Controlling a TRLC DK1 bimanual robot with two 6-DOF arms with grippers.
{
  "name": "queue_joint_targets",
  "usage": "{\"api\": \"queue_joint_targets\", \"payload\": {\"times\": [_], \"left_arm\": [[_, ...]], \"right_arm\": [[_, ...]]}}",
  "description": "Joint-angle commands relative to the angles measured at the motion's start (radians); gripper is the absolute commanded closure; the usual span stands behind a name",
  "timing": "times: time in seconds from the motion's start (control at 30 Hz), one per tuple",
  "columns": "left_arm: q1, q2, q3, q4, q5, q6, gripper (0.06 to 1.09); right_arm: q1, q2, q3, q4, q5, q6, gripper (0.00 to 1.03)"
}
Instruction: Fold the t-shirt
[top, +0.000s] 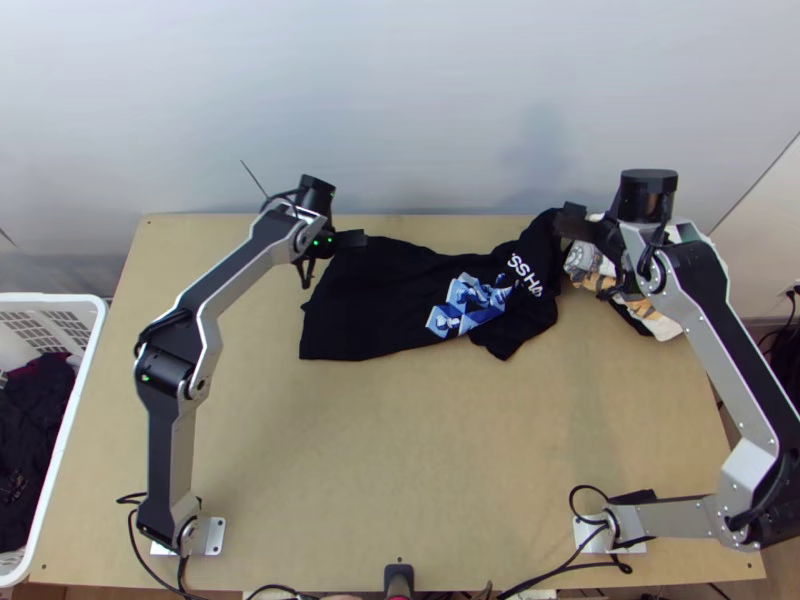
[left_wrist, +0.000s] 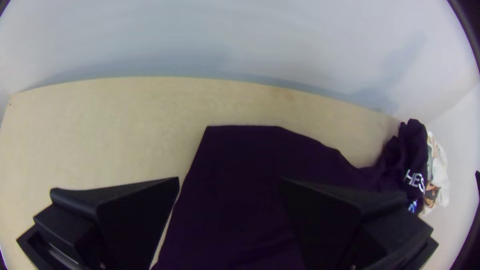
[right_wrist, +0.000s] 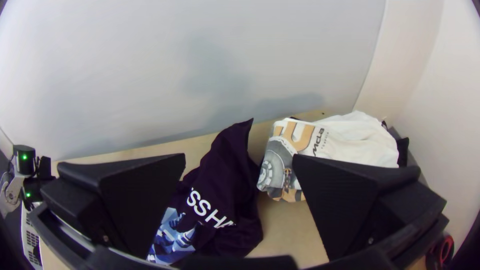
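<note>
In the top view my left gripper is over the hem end of the black t-shirt, at its back left corner. The shirt lies sideways near the table's back, its hem end fairly flat, its collar end bunched at the right around the white lettering. In the left wrist view my left gripper stands open over the shirt. My right gripper is by the bunched end in the top view. In the right wrist view my right gripper is open, with the shirt's dark peak between its fingers.
A white printed cloth lies beside the t-shirt's collar end at the table's back right corner, partly beneath the right arm. A white basket with dark clothes stands off the table's left edge. The wall rises behind the table.
</note>
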Motion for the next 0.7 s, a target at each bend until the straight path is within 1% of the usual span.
{"api": "queue_joint_targets", "payload": {"times": [0.0,0.13,0.3,0.37,0.5,0.53,0.63,0.67], "left_arm": [[-0.021,0.106,0.02,0.128,-0.043,0.021,0.12],[-0.016,0.158,0.045,0.148,-0.062,0.02,0.12],[-0.009,0.204,0.082,0.148,-0.062,0.009,0.14],[-0.007,0.218,0.1,0.148,-0.062,0.006,0.21],[-0.007,0.24,0.135,0.156,-0.062,-0.013,0.44],[-0.006,0.25,0.149,0.156,-0.062,-0.01,0.46],[-0.001,0.284,0.187,0.147,-0.062,-0.003,0.46],[-0.001,0.289,0.197,0.138,-0.062,-0.005,0.49]], "right_arm": [[-0.006,-0.038,-0.054,-0.016,0.0,-0.006,0.03],[-0.006,-0.036,-0.067,-0.016,0.0,-0.009,0.03],[-0.006,-0.03,-0.086,-0.015,0.0,-0.01,0.03],[-0.006,-0.025,-0.086,-0.013,0.0,-0.009,0.03],[-0.008,-0.012,-0.077,-0.009,0.0,-0.009,0.03],[-0.008,-0.008,-0.074,-0.007,0.0,-0.01,0.03],[-0.008,0.001,-0.067,-0.007,0.0,-0.012,0.03],[-0.008,0.005,-0.066,-0.006,0.0,-0.012,0.03]]}}
